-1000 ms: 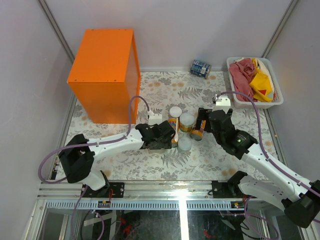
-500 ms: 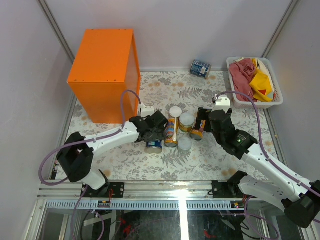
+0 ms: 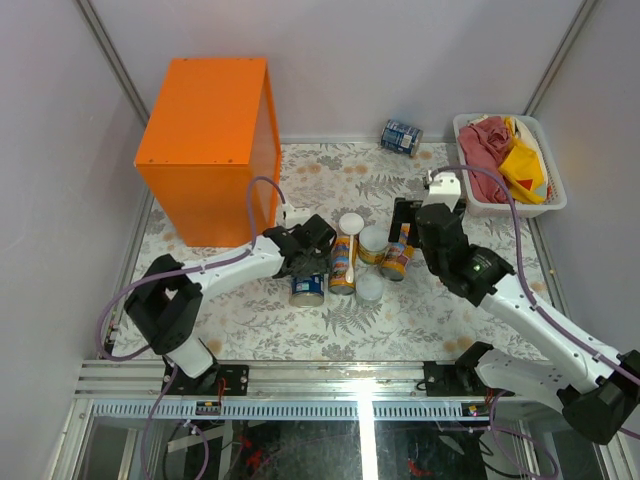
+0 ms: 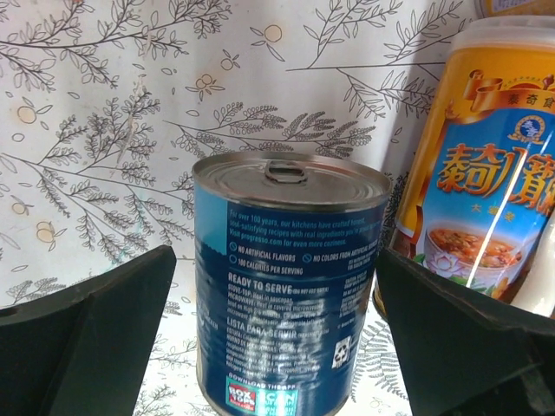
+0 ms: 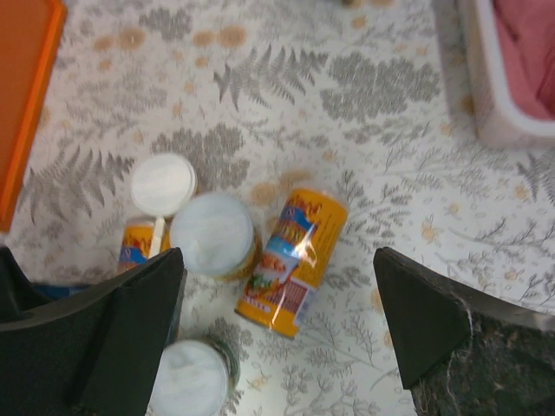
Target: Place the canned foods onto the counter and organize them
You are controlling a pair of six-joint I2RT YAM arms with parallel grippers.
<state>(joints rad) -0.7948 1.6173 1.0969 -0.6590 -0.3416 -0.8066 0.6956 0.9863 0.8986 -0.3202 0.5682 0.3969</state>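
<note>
Counter, your big smooth orange box, is sitting at the far-left corner of the bench. Your left gripper is holding its dark wedge fingers wide apart either side of a blue can lying on its side with a silver pull-tab top, touching neither side. Your right gripper is hanging spread wide, gripping nothing, above a glossy yellow can lying on its side mid-bench. A tall yellow can is lying just right of the blue one. A second blue can is lying by the far edge.
</note>
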